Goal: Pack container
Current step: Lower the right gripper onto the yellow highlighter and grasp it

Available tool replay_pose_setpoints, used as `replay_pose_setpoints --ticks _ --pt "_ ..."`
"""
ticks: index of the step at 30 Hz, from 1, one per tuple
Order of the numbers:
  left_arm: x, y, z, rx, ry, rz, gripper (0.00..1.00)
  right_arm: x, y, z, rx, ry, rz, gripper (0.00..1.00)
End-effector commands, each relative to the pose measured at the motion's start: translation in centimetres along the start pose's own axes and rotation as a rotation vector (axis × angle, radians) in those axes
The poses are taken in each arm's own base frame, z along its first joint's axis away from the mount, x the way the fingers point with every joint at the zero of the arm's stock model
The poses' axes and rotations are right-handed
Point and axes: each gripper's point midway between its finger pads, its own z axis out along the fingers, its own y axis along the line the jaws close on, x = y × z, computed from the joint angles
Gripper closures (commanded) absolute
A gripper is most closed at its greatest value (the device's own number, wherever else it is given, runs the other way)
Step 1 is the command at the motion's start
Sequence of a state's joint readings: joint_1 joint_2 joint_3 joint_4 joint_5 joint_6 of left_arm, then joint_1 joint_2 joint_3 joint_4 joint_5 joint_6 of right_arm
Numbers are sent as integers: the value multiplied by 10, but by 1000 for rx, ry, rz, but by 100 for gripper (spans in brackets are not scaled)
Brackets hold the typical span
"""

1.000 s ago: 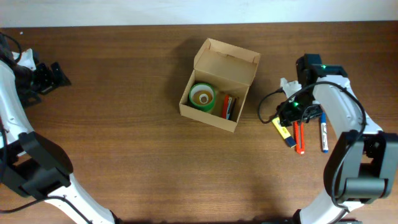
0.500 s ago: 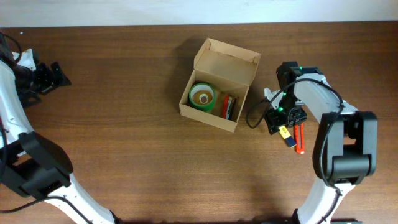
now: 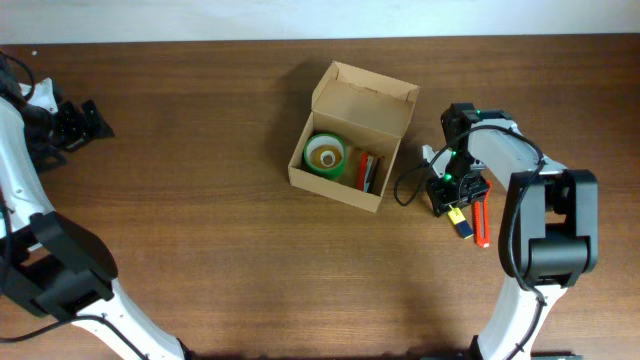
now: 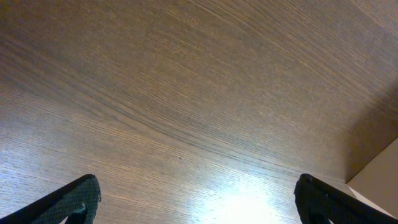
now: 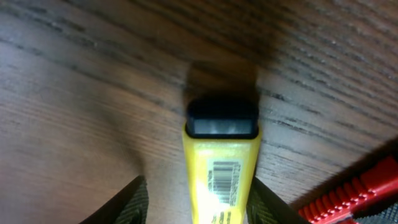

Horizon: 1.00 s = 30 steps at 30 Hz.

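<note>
The container [image 3: 365, 101], a tan cardboard box, stands open at mid-table with its flap lid up. Inside lie a green tape roll [image 3: 325, 155] and some pens [image 3: 367, 172]. To its right, my right gripper [image 3: 453, 193] is low over a yellow marker [image 3: 461, 223]. In the right wrist view that yellow marker [image 5: 221, 163] with a black cap lies between my fingers; the right finger is against it and a gap remains on the left, so my right gripper [image 5: 196, 200] is still open. My left gripper [image 3: 95, 120] is wide open at the far left, and in its wrist view my left gripper [image 4: 199, 205] has only bare wood under it.
A red box cutter [image 3: 482, 222] lies right beside the yellow marker, and that red box cutter [image 5: 360, 193] shows at the lower right of the wrist view. The right arm's cable [image 3: 408, 185] loops between the box and the gripper.
My right gripper has moved left and down over the yellow marker, and its jaws have narrowed around it. The left arm and the box have not moved.
</note>
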<state>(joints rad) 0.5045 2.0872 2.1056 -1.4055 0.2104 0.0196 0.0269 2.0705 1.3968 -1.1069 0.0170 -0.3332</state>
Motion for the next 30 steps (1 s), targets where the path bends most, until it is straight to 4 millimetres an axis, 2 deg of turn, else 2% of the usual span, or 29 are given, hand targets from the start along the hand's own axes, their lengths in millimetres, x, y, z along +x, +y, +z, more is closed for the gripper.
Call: replay_pose_setpoints --ticks 1,10,20,26,30 --pt "1 -1 -1 10 -2 17 0 -3 2 5 -5 0 9 51" --pt "1 -1 -1 10 -2 17 0 -10 -4 5 4 -34 41 63" --pt "1 -1 -1 10 -2 17 0 2 -18 15 -11 -22 117 66" --pt "1 -1 -1 10 -2 17 0 15 -18 31 3 12 135 57" --pt "1 -1 -1 10 -2 17 0 21 -20 37 28 28 161 65"
